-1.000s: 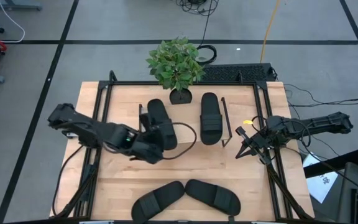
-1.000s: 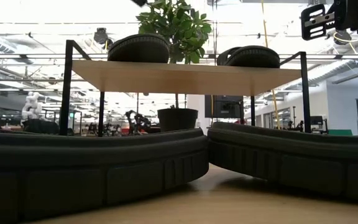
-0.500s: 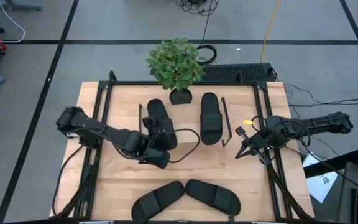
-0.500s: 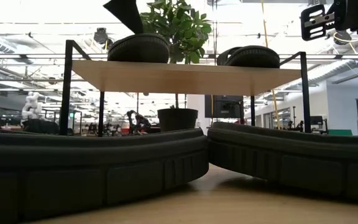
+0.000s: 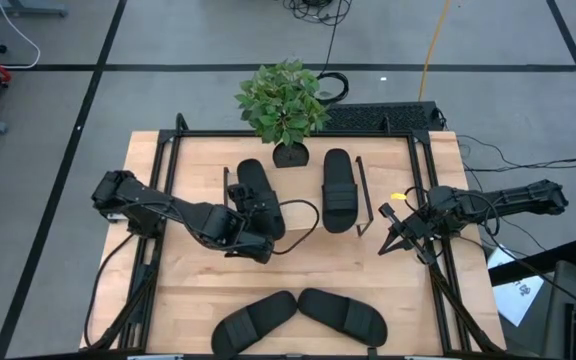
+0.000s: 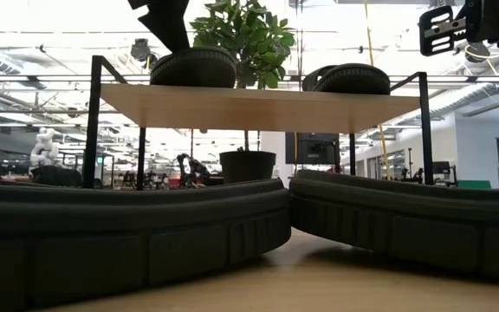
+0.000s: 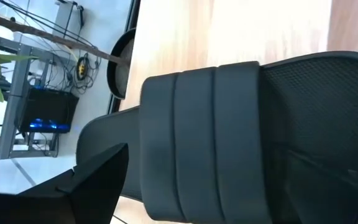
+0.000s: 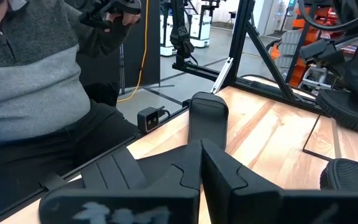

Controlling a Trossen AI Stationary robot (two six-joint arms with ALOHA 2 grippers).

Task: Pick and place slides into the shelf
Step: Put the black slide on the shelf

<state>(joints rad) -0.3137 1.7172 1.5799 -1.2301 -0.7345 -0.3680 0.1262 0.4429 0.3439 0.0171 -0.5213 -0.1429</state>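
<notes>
High view: your left gripper (image 5: 251, 222) hovers over the left slide (image 5: 259, 198) on the shelf (image 5: 298, 226), jaws released. Second slide (image 5: 337, 189) beside it; two more (image 5: 299, 320) on the desk (image 5: 193, 290).
Right wrist view: your right gripper (image 8: 201, 152) is clenched, empty.

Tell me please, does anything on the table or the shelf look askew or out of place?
Nothing looks damaged or spilled. Two slides lie side by side on the shelf. Two more slides wait at the table's front edge, angled toward each other rather than parallel, not yet shelved.
</notes>
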